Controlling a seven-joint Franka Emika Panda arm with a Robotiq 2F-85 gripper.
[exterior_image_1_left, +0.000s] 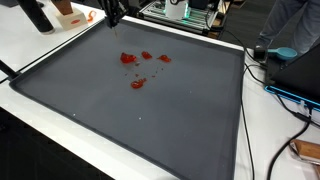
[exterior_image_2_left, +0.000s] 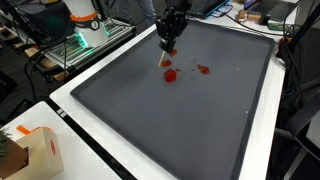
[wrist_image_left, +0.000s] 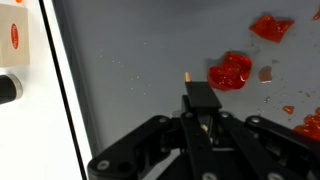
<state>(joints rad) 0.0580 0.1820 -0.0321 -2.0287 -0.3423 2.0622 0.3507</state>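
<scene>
**Red pieces loose on the mat; hand closed above them**

1. Table: white top, and it carries everything noted below.
2. Mat: dark and flat, covering most of the table, with a raised dark border.
3. Hand: it hangs over the far part of the mat, at the far edge of the red cluster. In the wrist view the fingers stand drawn together. A thin stick is pinched between them.
4. Cardboard box: on the near corner of the table, well apart from the hand.
5. Red pieces: a loose scatter in the far half of the mat, several lumps with smaller crumbs around them. In the wrist view the biggest lump lies just beyond the fingertips, slightly right.

Risks, as judged:
- With the fingers together, a descent would press on a lump or shove it aside, not take it.
- The pieces look glossy and soft, so they could smear on the mat or cling to a finger.
- The crumbs are very small and could slip out of a pinch.
</scene>
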